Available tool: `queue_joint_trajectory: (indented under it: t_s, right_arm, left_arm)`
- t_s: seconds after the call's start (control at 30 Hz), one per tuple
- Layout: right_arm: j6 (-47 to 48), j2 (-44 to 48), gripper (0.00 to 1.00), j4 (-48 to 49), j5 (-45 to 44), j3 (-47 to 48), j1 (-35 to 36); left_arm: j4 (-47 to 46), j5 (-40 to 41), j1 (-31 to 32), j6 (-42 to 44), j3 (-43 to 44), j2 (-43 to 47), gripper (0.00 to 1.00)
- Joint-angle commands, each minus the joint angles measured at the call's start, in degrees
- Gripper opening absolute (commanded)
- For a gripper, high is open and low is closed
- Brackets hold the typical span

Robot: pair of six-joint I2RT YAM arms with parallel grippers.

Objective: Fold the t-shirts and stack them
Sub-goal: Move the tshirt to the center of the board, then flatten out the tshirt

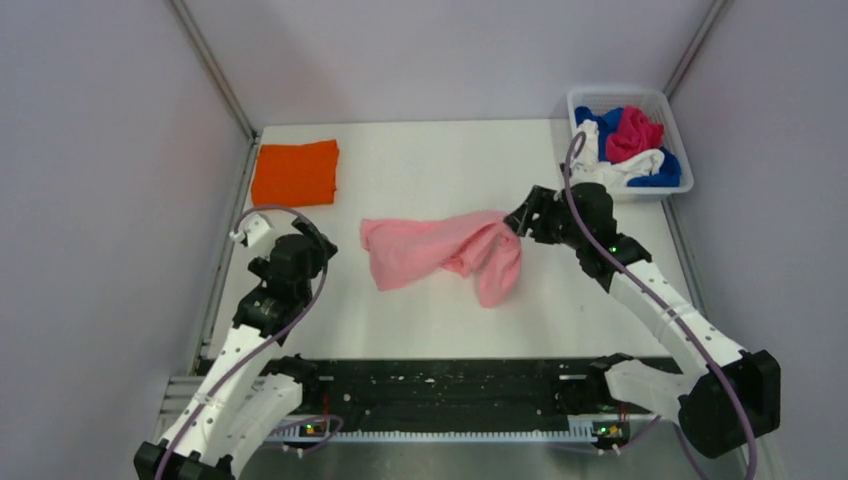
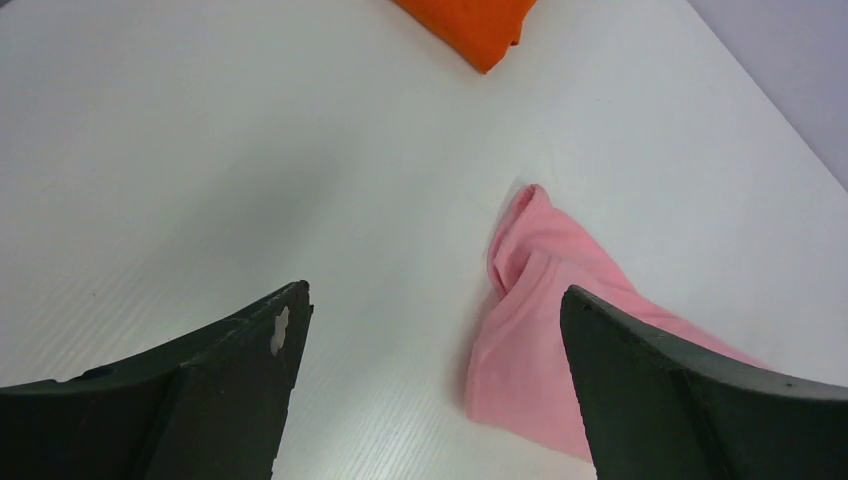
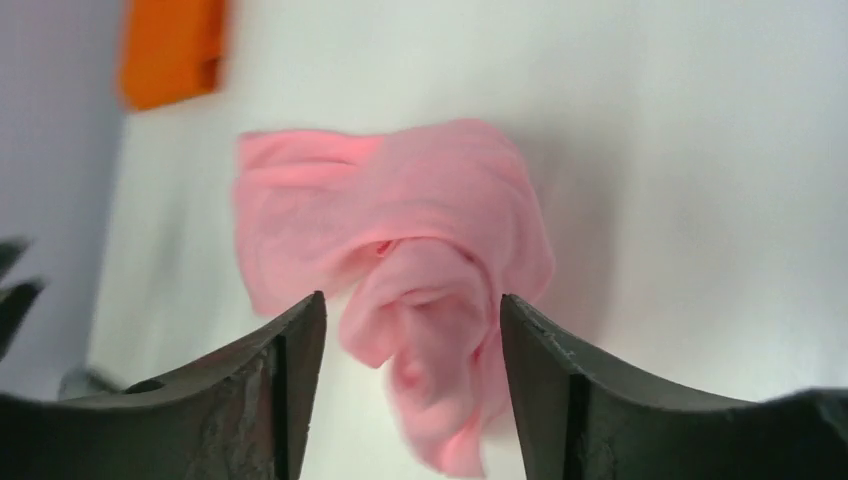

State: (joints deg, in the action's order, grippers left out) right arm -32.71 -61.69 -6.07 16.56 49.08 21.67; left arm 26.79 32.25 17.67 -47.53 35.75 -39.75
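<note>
The light pink t-shirt (image 1: 440,250) lies crumpled mid-table. Its right end is bunched and reaches up to my right gripper (image 1: 515,218). In the right wrist view the right gripper (image 3: 411,297) is open, and a bunched lobe of the pink t-shirt (image 3: 420,230) sits between and beyond the fingers, blurred. My left gripper (image 1: 320,242) is open and empty, just left of the pink shirt. In the left wrist view the left gripper (image 2: 435,290) is over bare table, with the pink shirt's edge (image 2: 530,300) by its right finger. The orange t-shirt (image 1: 295,172) lies folded at the far left.
A white basket (image 1: 668,105) at the far right corner holds blue (image 1: 603,122), magenta (image 1: 634,133) and white (image 1: 628,165) t-shirts. Grey walls close in the table on three sides. A black rail (image 1: 440,390) runs along the near edge.
</note>
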Motion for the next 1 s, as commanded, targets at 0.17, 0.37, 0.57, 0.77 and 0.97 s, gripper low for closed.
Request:
queue_joint_trajectory:
  t_s: [0.17,0.37,0.57,0.77,0.97]
  right_arm:
    - [2.1,3.8,0.80,-21.1,-39.0,-1.4,-2.2]
    - [0.4,7.3,0.89,-16.1,-20.9,-9.8,-2.1]
    - [-5.5,13.0,0.90,-15.0,-11.4,-20.3,2.6]
    - [-10.4,13.1,0.89,-11.6,-14.3,-24.6,12.5]
    - [-11.3,1.6,0.87,-11.4,-25.7,-20.0,21.8]
  left_arm:
    - [-3.4,-12.1,-0.3,-0.6,4.8,-13.1,0.99]
    - [-5.8,-38.6,1.4,7.8,8.0,-24.2,0.97]
    - [-10.1,-43.5,6.0,7.2,3.1,-29.4,0.91]
    - [-8.3,-40.2,11.9,9.0,4.9,-36.4,0.81]
    - [-8.4,-37.5,13.3,9.3,8.2,-43.2,0.68]
